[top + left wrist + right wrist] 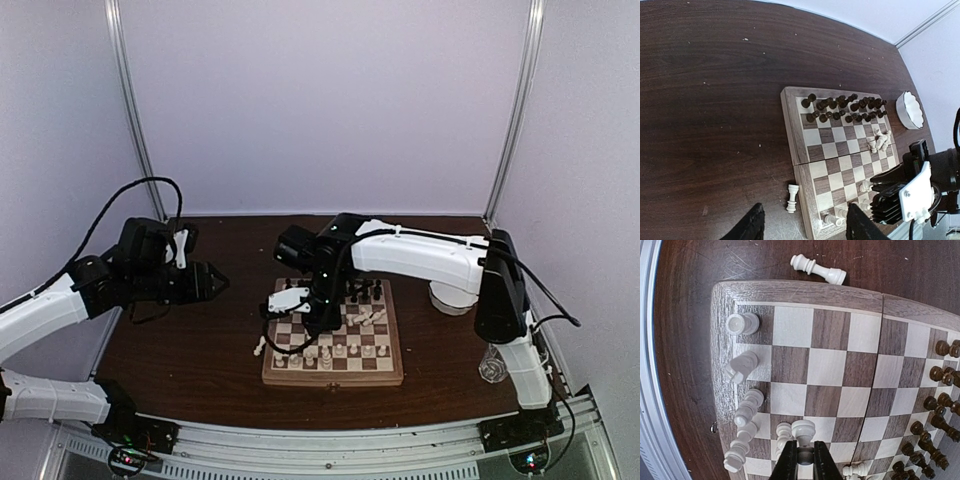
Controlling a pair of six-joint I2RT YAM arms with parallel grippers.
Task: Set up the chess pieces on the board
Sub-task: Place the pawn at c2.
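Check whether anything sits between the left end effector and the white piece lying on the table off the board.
Nothing visible does. Only bare table lies between the open left end effector and the fallen white piece beside the board.

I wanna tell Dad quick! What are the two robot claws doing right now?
Left gripper: open, holding nothing.
Right gripper: closed, apparently pinching a white pawn over the board.
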